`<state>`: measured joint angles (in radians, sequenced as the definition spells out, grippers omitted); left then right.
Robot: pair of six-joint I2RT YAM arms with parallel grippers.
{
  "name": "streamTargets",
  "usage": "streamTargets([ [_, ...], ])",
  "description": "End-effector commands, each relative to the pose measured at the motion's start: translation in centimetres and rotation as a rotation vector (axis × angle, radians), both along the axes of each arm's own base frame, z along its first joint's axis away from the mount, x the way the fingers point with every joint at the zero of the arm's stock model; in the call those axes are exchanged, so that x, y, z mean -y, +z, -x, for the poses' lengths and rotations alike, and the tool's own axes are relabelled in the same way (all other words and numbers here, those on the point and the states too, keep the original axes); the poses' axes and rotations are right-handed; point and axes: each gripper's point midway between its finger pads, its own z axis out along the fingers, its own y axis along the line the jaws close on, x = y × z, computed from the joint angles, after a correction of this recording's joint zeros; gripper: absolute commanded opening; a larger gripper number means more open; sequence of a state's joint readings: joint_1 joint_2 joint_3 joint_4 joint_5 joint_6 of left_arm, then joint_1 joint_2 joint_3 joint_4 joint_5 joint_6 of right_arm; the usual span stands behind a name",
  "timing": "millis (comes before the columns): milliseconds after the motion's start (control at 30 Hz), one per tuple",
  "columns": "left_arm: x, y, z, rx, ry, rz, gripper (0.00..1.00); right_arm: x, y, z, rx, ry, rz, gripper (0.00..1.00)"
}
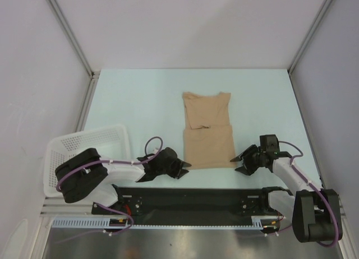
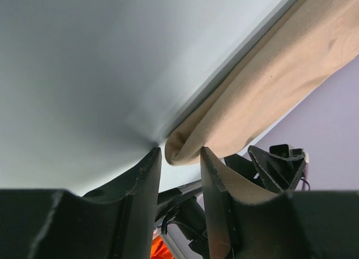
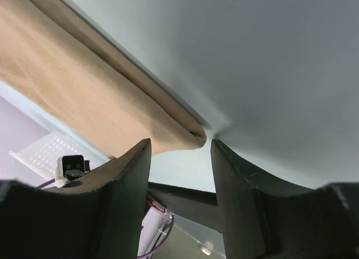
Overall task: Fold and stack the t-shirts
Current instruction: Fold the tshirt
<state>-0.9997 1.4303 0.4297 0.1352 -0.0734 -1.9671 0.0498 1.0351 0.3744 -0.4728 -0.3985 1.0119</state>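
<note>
Closest to the overhead camera I see the black mounting rail [image 1: 196, 200] along the near edge of the pale table [image 1: 140, 96]; just beyond it both grippers sit low over the surface. My left gripper [image 1: 184, 168] is at the near left corner of the tan t-shirt [image 1: 207, 138]; my right gripper [image 1: 238, 161] is at the near right corner; the two point inward at each other across the near hem. The t-shirt lies flat around the middle of the table, its sides folded in so that it makes a narrow rectangle, neck end far from me, with a crease across its middle. On the left wrist view the jaws stand apart, released; the rolled corner of the cloth lies at the mouth of the gap, just off the tips, and I cannot tell whether it touches them. On the right wrist view it looks much alike; jaws parted, holding nothing, the folded corner of the cloth right at the gap. A white lattice basket [image 1: 84, 144] lies tilted at the left edge of the table, well apart from the t-shirt.
</note>
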Motion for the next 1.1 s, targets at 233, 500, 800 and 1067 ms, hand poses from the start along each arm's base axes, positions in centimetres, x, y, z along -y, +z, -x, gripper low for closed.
streamTargets([
  [233,-1.2,-1.6,0.8,-0.044,0.024,-0.033,0.37,0.8,-1.2,0.0,-0.011,-0.047,0.053,0.52],
  [500,-1.2,-1.8,0.7,-0.04,0.027,-0.024,0.33,1.0,-1.5,-0.3,-0.008,-0.049,0.059,0.49],
  [800,-1.5,-2.2,0.3,-0.035,0.026,-0.03,0.29,0.9,-2.1,-0.5,-0.016,-0.025,0.053,0.39],
  [1067,-2.2,-2.1,-0.2,-0.005,-0.003,-0.053,0.0,0.5,-2.1,0.5,-0.023,0.01,0.038,0.01],
])
